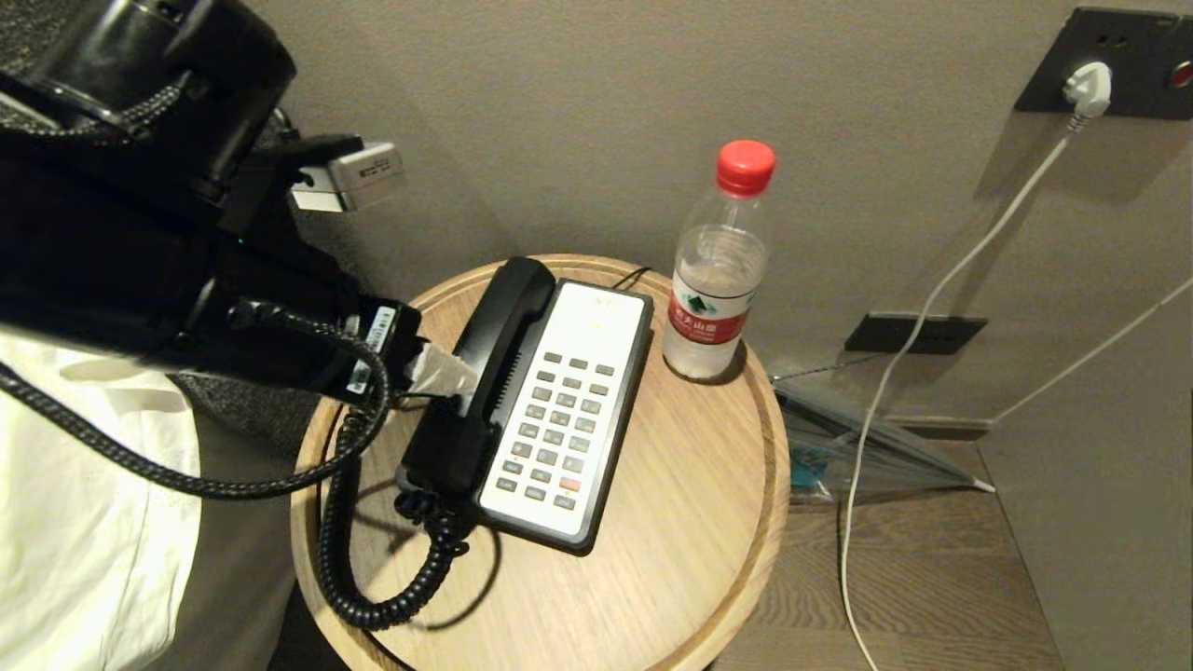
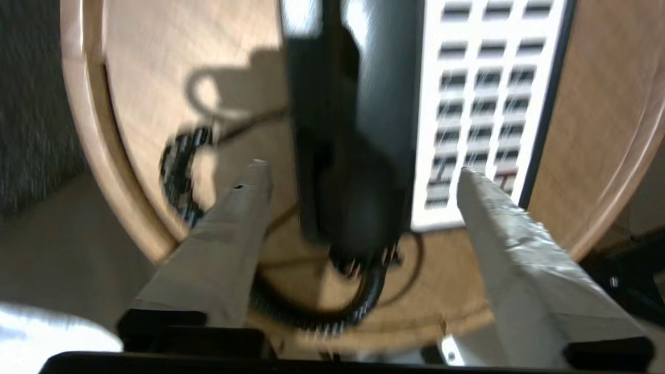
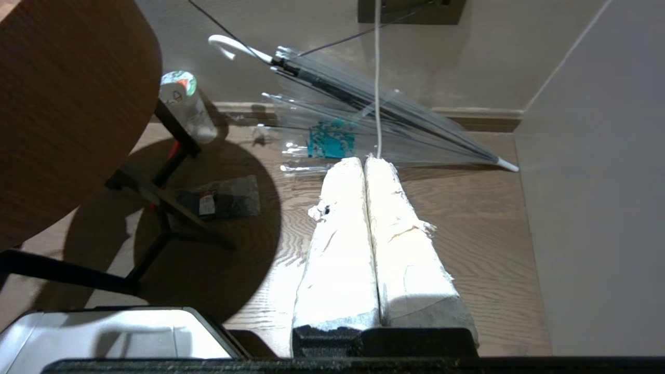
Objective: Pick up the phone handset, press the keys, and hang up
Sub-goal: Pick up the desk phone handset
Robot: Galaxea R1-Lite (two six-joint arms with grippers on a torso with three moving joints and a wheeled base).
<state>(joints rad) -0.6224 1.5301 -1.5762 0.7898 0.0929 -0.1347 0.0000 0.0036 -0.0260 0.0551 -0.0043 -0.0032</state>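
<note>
The phone handset (image 1: 499, 354) is lying in its cradle on the phone base (image 1: 596, 522), just left of the keys (image 1: 557, 421). The left gripper (image 2: 358, 176) is hovering over the handset's cord end with its taped fingers (image 2: 228, 244) spread wide on either side, gripping nothing. The handset is showing as a long curved black receiver, its coiled cord (image 1: 373, 596) looping across the round wooden table (image 1: 671, 578). The right gripper (image 3: 366, 166) is hanging low beside the table, fingers pressed together, empty. A water bottle (image 1: 713, 280) is standing to the right of the base.
</note>
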